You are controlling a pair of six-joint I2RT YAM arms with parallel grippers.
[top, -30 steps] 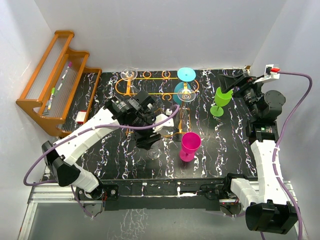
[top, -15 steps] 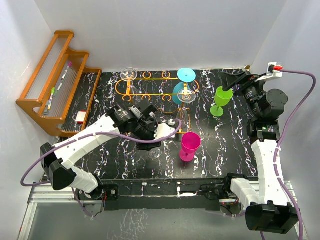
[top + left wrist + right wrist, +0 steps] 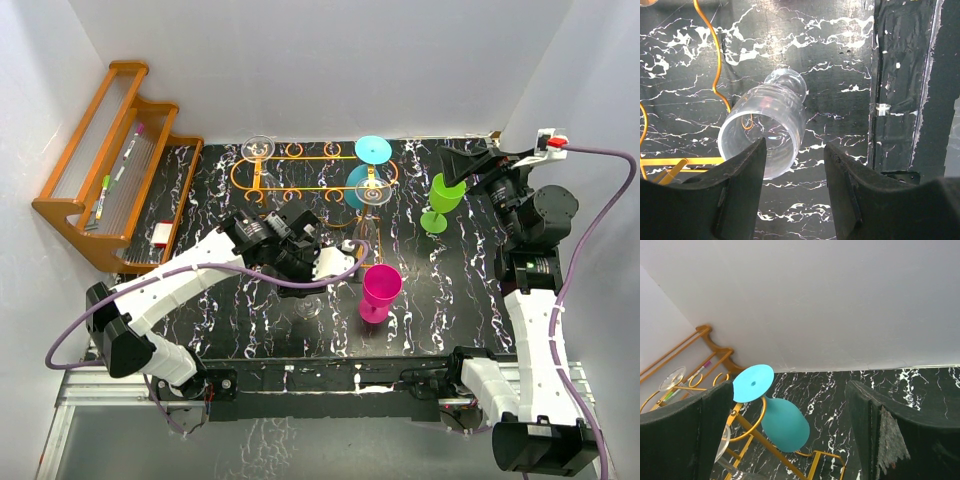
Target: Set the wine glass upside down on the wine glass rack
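Note:
A clear wine glass [image 3: 765,127] stands upright on the black marble table, mouth toward the left wrist camera; in the top view the glass [image 3: 309,306] is just below the left wrist. My left gripper [image 3: 794,150] hovers over it, open, nothing between the fingers; the rim shows beside the left finger [image 3: 740,180]. The wine glass rack [image 3: 300,158], thin orange wire [image 3: 715,85], stands at the back with a teal glass [image 3: 785,422] and two clear ones hanging upside down. My right gripper [image 3: 790,390] is open and empty, raised at the back right [image 3: 470,160].
A pink glass [image 3: 380,288] stands just right of the left gripper. A green glass [image 3: 443,197] stands close to the right gripper. An orange wooden stepped shelf [image 3: 110,160] holding pens fills the left wall. The table's front edge strip [image 3: 877,100] runs near the standing clear glass.
The left gripper has shifted a little to the right above the standing glass and its jaws have narrowed slightly. The glass has not moved. The right arm has barely moved.

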